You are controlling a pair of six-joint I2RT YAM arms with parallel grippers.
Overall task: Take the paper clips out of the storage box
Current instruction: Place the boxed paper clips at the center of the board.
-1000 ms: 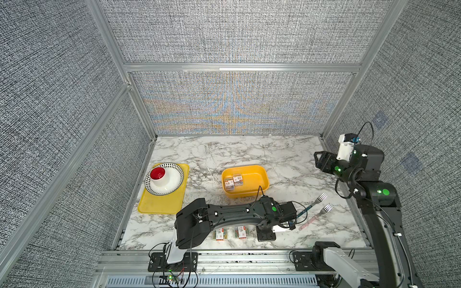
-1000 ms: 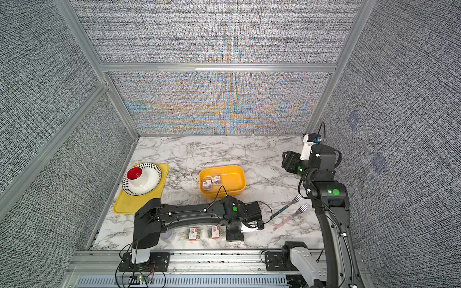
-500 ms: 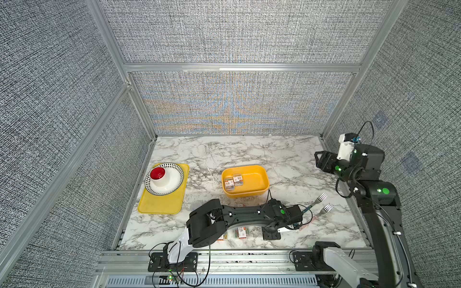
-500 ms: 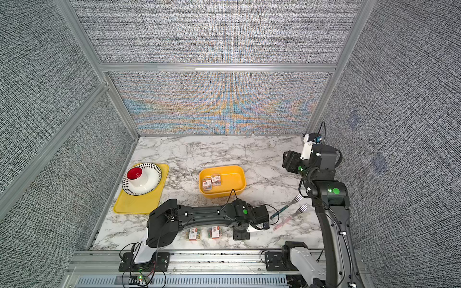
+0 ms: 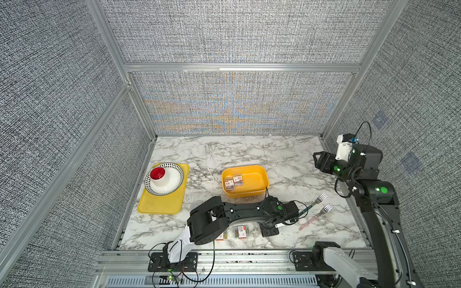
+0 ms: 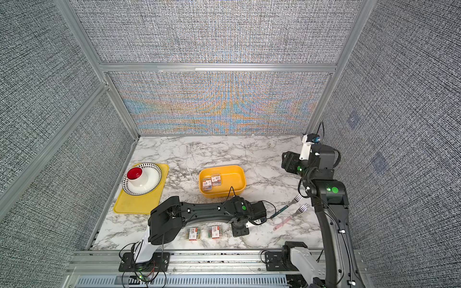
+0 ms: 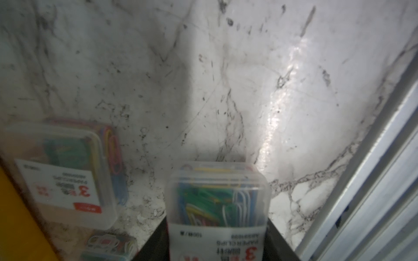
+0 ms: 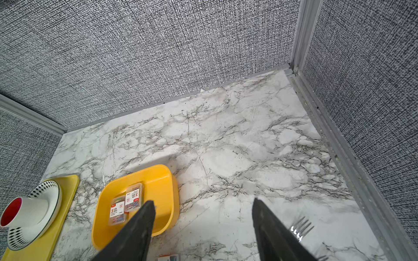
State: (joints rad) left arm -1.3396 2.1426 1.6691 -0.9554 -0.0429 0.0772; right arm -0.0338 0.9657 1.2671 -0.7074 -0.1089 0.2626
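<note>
Jaws of the left gripper (image 5: 270, 229) clamp a clear paper clip case (image 7: 217, 198) at lower centre of both top views. Two cases (image 5: 229, 184) lie in the storage box (image 5: 253, 180) mid-frame. Two more (image 6: 215, 232) rest on the marble table (image 6: 224, 152) just left of that gripper. The right gripper (image 8: 203, 202) stands open and empty at the right edge.

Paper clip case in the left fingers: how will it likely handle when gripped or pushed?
The paper clip case is clear, hard-looking plastic, so it is probably stiff yet slick against the left fingers. Being flat-sided and rectangular, it should slide rather than roll. Loose clips fill it, so it is likely light, and its contents may shift.
</note>
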